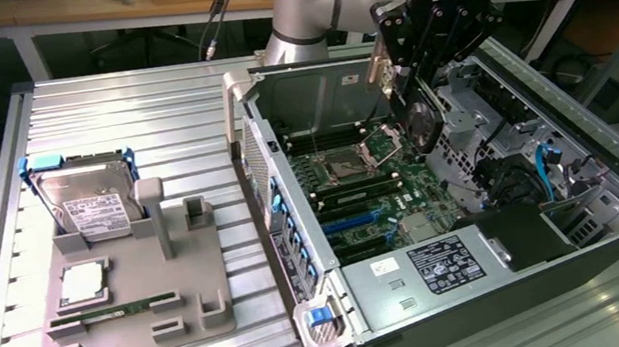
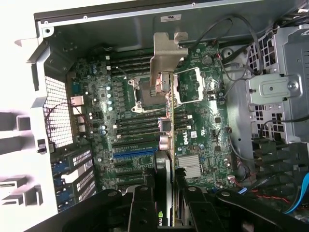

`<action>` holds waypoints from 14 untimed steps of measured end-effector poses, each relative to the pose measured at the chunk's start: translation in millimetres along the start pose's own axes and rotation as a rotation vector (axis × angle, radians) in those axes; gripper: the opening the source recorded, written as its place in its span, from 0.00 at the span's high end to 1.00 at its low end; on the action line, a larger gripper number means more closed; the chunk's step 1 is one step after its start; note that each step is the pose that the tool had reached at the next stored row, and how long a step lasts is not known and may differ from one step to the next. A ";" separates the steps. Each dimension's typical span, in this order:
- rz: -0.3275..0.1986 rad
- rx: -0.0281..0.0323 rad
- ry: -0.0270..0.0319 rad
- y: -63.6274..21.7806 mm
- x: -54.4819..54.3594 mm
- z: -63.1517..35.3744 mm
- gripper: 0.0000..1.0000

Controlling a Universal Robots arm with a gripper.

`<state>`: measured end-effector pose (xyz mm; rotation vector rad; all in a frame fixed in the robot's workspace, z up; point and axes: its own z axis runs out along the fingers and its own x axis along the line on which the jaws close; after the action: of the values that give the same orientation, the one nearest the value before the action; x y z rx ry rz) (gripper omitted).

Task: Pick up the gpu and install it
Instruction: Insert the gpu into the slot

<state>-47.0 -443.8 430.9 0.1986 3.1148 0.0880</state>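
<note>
The gpu (image 1: 421, 121) hangs edge-down inside the open computer case (image 1: 292, 228), above the motherboard (image 1: 364, 189), and does not touch it. It is a thin dark card with a round black fan and a silver end bracket (image 1: 378, 69). My gripper (image 1: 424, 73) is shut on the card from above. In the wrist view the gpu (image 2: 166, 145) shows edge-on, with its bracket (image 2: 166, 50) at the far end and my gripper (image 2: 165, 195) clamping the near end. The card lies over the CPU socket (image 2: 145, 92) and the memory slots. The blue expansion slot (image 2: 135, 153) lies off to one side of it.
A grey fixture tray (image 1: 192, 274) on the exterior view's left holds a hard drive (image 1: 85, 203), a CPU (image 1: 83, 282) and a green memory stick (image 1: 115, 311). The power supply (image 1: 442, 265), the drive cage (image 2: 275, 92), cables and the case walls ring the motherboard.
</note>
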 end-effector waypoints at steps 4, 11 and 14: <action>-0.009 -0.0001 0.0005 0.0 0.0 0.0 0.73; -0.026 -0.0004 0.0015 0.0 0.0 0.0 0.73; -0.029 -0.0005 0.0017 0.0 0.0 0.0 0.73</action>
<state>-47.0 -443.8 430.8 0.1528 3.1183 0.0884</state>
